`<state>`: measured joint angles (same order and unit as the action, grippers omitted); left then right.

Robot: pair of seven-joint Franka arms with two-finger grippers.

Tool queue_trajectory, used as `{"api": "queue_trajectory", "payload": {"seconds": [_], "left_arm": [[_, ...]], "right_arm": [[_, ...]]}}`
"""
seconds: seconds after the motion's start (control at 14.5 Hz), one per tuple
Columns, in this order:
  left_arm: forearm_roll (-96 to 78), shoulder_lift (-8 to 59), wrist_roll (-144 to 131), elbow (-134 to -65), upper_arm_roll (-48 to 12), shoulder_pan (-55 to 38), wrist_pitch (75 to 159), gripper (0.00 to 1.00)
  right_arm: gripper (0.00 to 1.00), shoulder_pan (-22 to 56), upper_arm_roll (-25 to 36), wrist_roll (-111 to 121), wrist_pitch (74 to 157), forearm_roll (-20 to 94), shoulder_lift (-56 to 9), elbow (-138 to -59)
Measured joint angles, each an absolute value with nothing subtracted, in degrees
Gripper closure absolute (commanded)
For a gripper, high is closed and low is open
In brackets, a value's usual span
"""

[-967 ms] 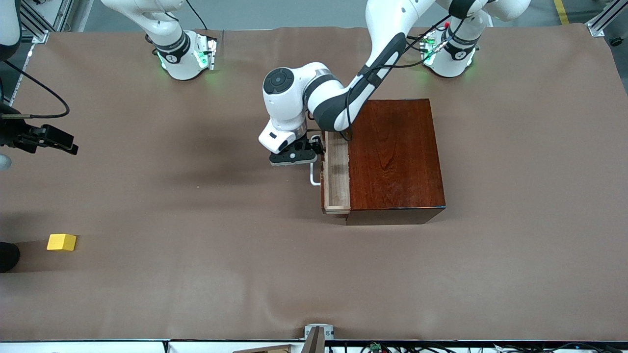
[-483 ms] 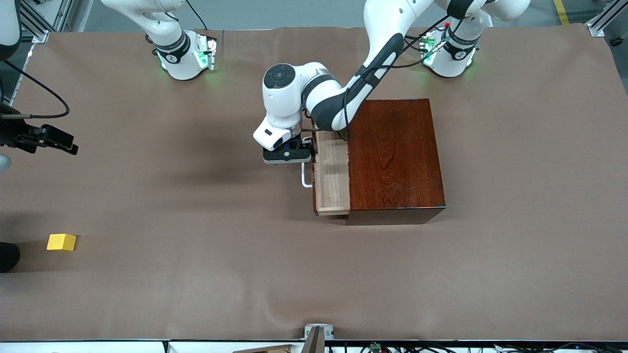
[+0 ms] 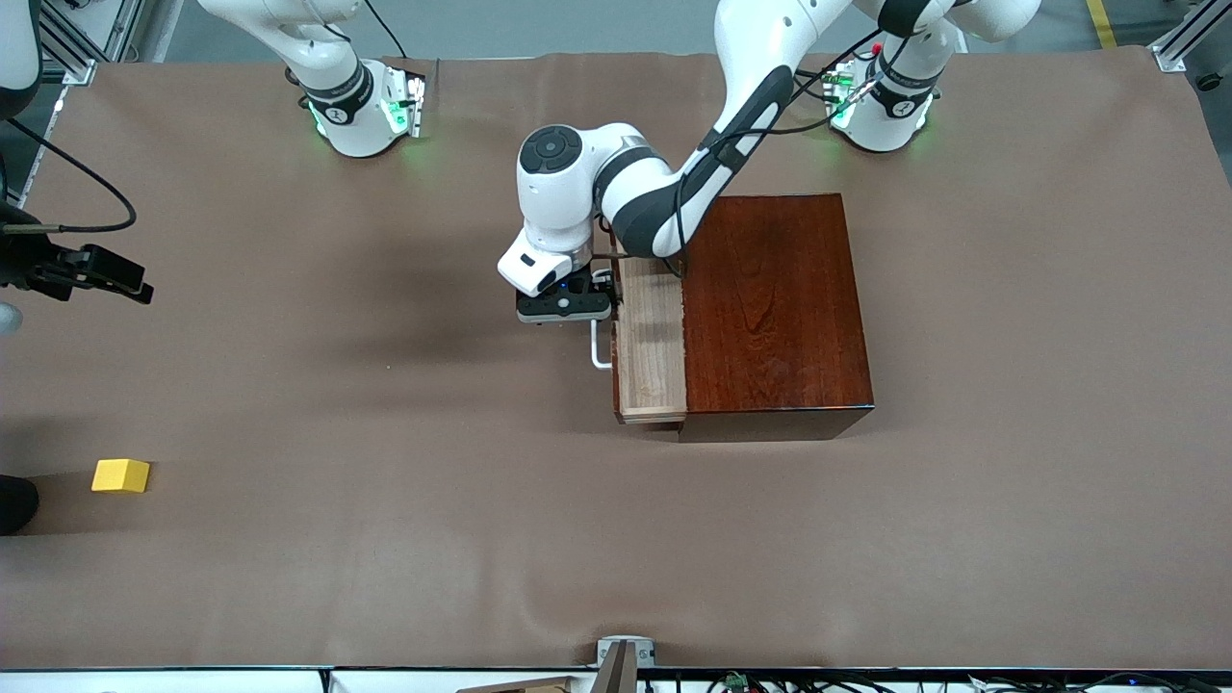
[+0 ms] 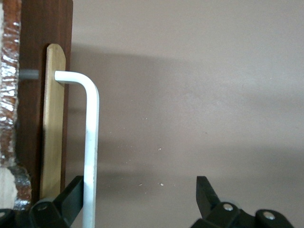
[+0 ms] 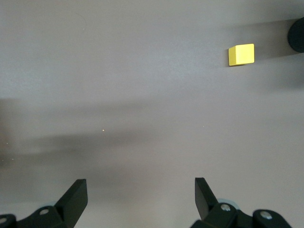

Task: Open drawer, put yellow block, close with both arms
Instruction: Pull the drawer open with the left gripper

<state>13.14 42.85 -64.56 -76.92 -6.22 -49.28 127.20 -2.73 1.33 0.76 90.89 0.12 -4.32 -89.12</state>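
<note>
- While the drawer (image 3: 651,348) stands partly out, left gripper (image 4: 137,199) spread, white handle (image 4: 90,142) beside one finger.
- Right gripper (image 5: 137,197) spread over the table; yellow block (image 5: 241,54) upper right of its view, well apart.

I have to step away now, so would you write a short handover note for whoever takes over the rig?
Left gripper: at the drawer's white handle, jaws open; the handle bar lies just inside one jaw, not clamped.
Right gripper: jaws open, holding nothing, up over bare table near the right arm's end; that arm waits.
Drawer: partly pulled out of the wooden box; its pale tray shows.
Yellow block: on the table toward the right arm's end, nearer the front camera than the box, untouched.
Done: drawer started open.
Left: open further if needed, pick the block, place it in the drawer, close with both arms.
</note>
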Motion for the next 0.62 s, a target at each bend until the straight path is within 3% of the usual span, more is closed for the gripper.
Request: {"api": "queue_trajectory", "payload": {"seconds": [0.41, 0.62], "left_arm": [[13.1, 42.8, -64.3, -77.0, -6.2, -49.4, 127.3, 0.0], [13.1, 43.6, -64.6, -76.8, -6.8, -50.6, 135.4, 0.0]], "right_arm": [[0.0, -2.7, 1.3, 0.8, 90.9, 0.1, -4.3, -89.1], [0.0, -2.7, 1.3, 0.8, 90.9, 0.1, -4.3, -89.1]]}}
